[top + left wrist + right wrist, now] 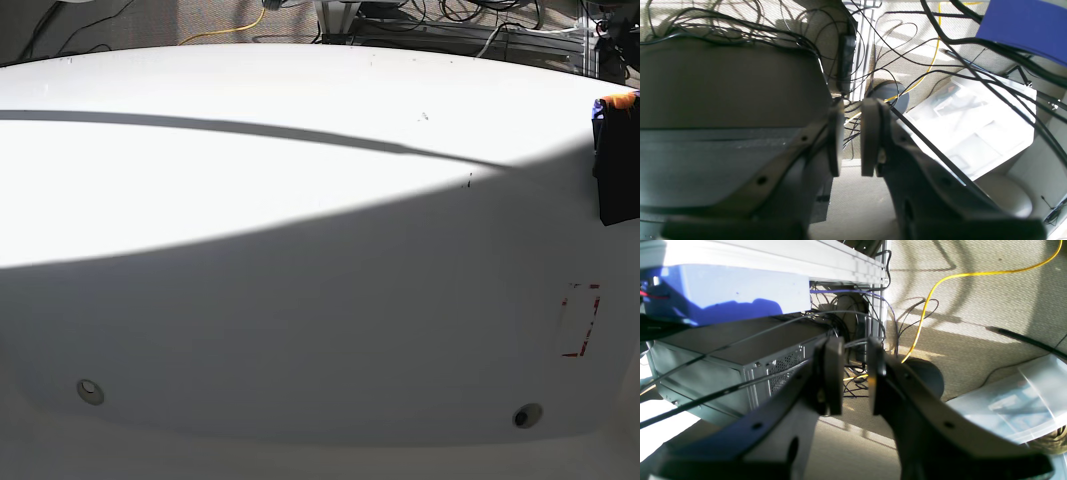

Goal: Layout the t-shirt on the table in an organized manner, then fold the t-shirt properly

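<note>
While my left gripper (851, 140) and right gripper (855, 376) hang slightly parted, holding nothing, I see the t-shirt (618, 160) at the table (300, 300) edge.

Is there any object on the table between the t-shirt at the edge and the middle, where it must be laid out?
Nothing visible. The t-shirt lies at the table's far right edge.

The left hand (850, 138) hangs with its two dark fingers (870, 136) parallel and a narrow gap between them, gripping nothing. The right hand (855, 375) is posed likewise, slightly parted and empty. Neither arm appears in the base view.
</note>
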Robot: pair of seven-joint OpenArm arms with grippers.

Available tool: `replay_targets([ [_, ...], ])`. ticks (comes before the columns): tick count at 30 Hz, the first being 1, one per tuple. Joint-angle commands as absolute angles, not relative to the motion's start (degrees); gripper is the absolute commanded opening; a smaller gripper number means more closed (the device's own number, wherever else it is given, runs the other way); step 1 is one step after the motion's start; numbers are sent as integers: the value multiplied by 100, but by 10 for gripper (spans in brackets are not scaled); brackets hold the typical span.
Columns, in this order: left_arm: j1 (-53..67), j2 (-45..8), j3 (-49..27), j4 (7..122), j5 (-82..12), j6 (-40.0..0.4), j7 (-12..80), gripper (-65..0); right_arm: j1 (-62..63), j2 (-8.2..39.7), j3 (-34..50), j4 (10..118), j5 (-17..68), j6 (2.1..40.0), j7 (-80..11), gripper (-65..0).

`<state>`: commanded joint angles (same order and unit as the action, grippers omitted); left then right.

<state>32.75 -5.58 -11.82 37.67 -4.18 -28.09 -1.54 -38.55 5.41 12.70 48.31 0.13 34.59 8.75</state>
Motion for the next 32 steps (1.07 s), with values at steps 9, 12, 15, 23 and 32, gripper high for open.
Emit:
replay_targets([
  [9,2448,-541,-804,2862,-409,-2018,-444,-569,-2738,690,1270,3301,13,3442,875,-534],
  [12,2185,-541,-523,2413,-418,-1736,-611,-557,-2422,699,1270,2870,13,3433,875,-533],
  [15,1851,-541,-409,2018,-426,-1657,-778,-510,-2229,699,1270,2659,13,3222,875,-528],
  [23,1341,-541,-409,1314,-418,-1648,-1042,-474,-1842,673,963,2290,13,2730,875,-528],
  [32,1200,-541,-409,1279,-418,-1648,-1042,-486,-1613,646,435,2026,22,2325,875,-526],
])
